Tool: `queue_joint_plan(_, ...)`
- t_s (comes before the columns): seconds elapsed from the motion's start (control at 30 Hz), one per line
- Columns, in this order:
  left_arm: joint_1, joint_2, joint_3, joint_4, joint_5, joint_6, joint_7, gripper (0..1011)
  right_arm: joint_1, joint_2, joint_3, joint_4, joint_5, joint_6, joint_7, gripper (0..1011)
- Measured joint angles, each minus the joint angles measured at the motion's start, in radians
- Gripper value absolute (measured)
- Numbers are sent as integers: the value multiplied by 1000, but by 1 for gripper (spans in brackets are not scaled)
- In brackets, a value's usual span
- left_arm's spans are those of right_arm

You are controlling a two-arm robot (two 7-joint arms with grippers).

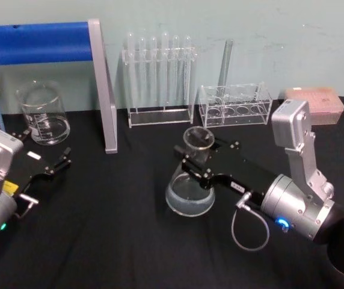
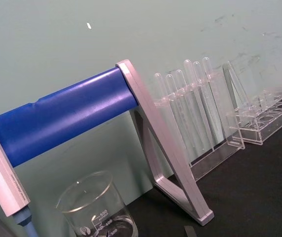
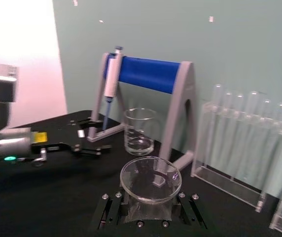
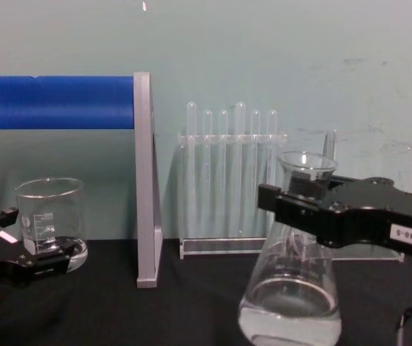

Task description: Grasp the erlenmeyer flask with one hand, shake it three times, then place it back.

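Right gripper [image 1: 197,161] clamps the clear glass erlenmeyer flask [image 1: 190,195] at its narrow neck. Chest view adds shallow liquid in the conical base; head view, the left gripper [image 1: 44,180] spread wide.

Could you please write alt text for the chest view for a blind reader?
The right hand is clamped on the neck of the erlenmeyer flask, which holds a little clear liquid. Behind stand a test tube rack, a beaker and a blue-barred stand; the left hand rests lower left.
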Motion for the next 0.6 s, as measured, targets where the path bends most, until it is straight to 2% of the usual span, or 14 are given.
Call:
queue_joint_plan(0.27, 0, 0, 0, 0, 0, 0, 0, 1001, -12, 33, -34, -30, 18, -11, 25, 453)
queue_joint_plan(0.6, 0, 0, 0, 0, 0, 0, 0, 1001, -2, 38, -38, -20, 26, -17, 0, 453)
